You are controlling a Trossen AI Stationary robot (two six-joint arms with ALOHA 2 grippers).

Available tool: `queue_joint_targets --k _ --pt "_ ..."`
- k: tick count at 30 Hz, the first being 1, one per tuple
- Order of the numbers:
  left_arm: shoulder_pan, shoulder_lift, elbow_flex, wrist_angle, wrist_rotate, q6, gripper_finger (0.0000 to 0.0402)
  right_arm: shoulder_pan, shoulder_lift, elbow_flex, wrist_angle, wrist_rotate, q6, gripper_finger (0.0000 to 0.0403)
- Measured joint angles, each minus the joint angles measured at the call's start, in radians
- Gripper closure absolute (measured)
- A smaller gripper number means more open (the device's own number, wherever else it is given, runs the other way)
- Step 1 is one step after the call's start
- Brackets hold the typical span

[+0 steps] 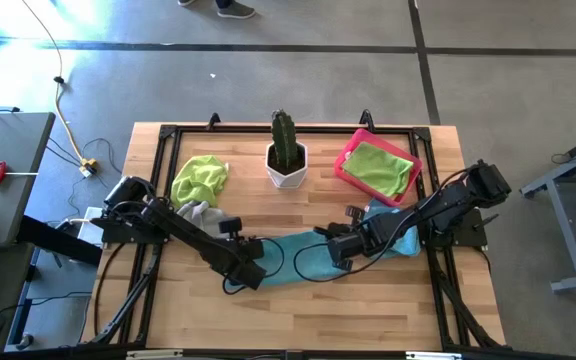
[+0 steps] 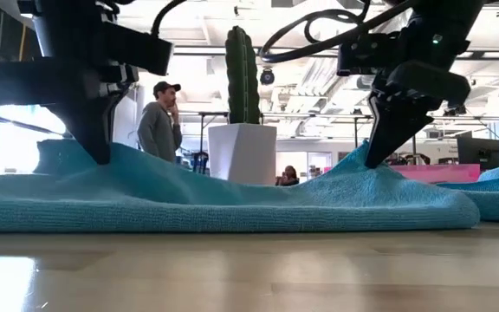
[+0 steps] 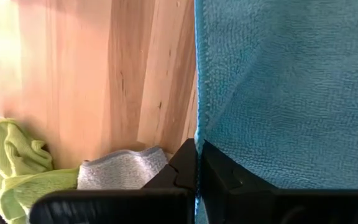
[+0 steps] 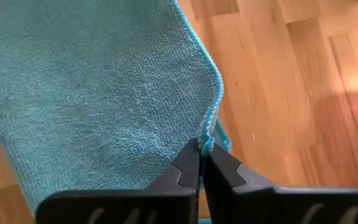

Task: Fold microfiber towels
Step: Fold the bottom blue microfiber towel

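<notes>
A light blue microfiber towel point(image 1: 293, 258) lies spread on the wooden table between my two arms. My left gripper point(image 1: 253, 272) is shut on its left end and my right gripper point(image 1: 336, 250) on its right end. In the low view the towel point(image 2: 232, 199) rises to a small peak under each gripper and sags onto the table between them. A lime green towel point(image 1: 200, 178) and a grey towel point(image 1: 204, 214) lie crumpled at the table's left. Another lime green towel point(image 1: 378, 165) lies in the pink tray point(image 1: 343, 165). My left gripper pinches the towel's hemmed edge point(image 3: 197, 134) between its two fingers, slanting down from the table's left. The cloth is drawn up a little at the pinch point(image 2: 115, 154); the rest lies on the table. My right gripper pinches the towel's hemmed edge point(image 4: 211, 134) between its two fingertips, slanting down from the table's right. The cloth is raised into a peak at the pinch point(image 2: 362, 160) and slopes down to the table on both sides.
A cactus in a white pot point(image 1: 287, 155) stands at the table's far middle. Another light blue cloth point(image 1: 403, 243) lies under my right arm. Bare wood runs along the near edge point(image 1: 298, 310). A person point(image 2: 158, 121) stands in the room beyond the table.
</notes>
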State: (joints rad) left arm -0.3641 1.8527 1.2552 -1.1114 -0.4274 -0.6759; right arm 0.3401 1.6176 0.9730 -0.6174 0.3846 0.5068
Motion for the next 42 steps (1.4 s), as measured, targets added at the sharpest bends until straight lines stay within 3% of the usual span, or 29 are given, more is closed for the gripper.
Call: queue_joint_targets --k 5,10,17,21,25,33,42 --pt "0.000 0.009 0.000 0.007 -0.001 -0.006 0.0401 0.000 0.000 0.000 0.000 -0.019 -0.017 0.0385" --pt "0.000 0.008 0.000 0.008 0.001 -0.035 0.0397 0.003 0.000 0.000 -0.009 -0.020 -0.030 0.0320" --pt "0.000 0.008 0.000 -0.050 0.030 -0.048 0.0335 0.003 -0.039 0.000 -0.016 -0.032 -0.007 0.0251" --pt "0.000 0.008 0.000 -0.119 0.018 -0.054 0.0291 0.003 -0.066 0.000 -0.015 -0.078 0.093 0.0247" --pt "-0.008 0.008 0.000 -0.089 0.016 -0.018 0.0269 0.028 -0.061 0.000 -0.015 -0.101 0.195 0.0247" --pt "-0.108 0.008 -0.047 0.218 0.015 0.232 0.0275 0.120 -0.053 0.000 -0.027 -0.100 0.353 0.0247" --pt "-0.123 0.008 -0.170 0.331 0.050 0.065 0.0287 0.154 -0.052 -0.007 -0.053 -0.061 0.478 0.0247"
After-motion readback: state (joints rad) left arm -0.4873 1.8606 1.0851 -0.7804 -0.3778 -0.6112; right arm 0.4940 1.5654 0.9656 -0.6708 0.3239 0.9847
